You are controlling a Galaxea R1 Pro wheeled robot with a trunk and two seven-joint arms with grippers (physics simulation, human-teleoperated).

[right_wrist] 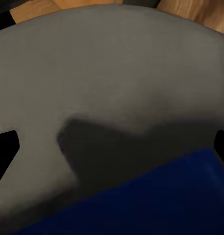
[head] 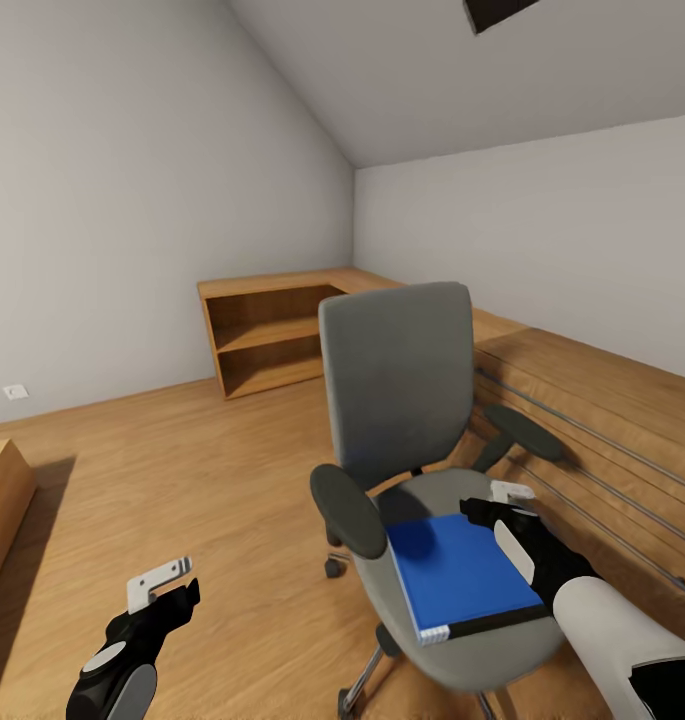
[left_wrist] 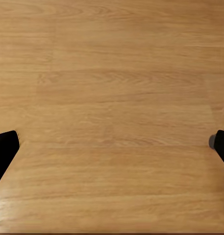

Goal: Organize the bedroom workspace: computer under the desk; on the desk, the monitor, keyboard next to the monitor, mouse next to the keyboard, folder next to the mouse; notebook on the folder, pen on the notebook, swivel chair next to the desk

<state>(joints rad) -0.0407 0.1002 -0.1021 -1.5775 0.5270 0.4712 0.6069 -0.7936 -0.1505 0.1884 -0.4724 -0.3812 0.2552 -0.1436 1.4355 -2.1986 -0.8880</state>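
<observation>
The swivel chair (head: 397, 385) stands in the middle of the room, its grey backrest towards the far wall. On its seat (right_wrist: 102, 73) lies the blue folder (head: 462, 570), flat, with its mostly black edge towards me. My right gripper (head: 492, 508) hovers open just above the seat at the folder's far right corner; in the right wrist view the folder (right_wrist: 161, 200) lies just short of the fingertips. My left gripper (head: 172, 592) is open over bare floor to the left of the chair, holding nothing. The desk, computer, monitor, keyboard, mouse, notebook and pen are out of view.
A low wooden open shelf (head: 267, 340) stands in the far corner. A raised wooden slatted surface (head: 602, 420) runs along the right, close behind the chair's armrest. A wooden box edge (head: 2, 500) shows at the left. Wooden floor (left_wrist: 112, 98) lies between.
</observation>
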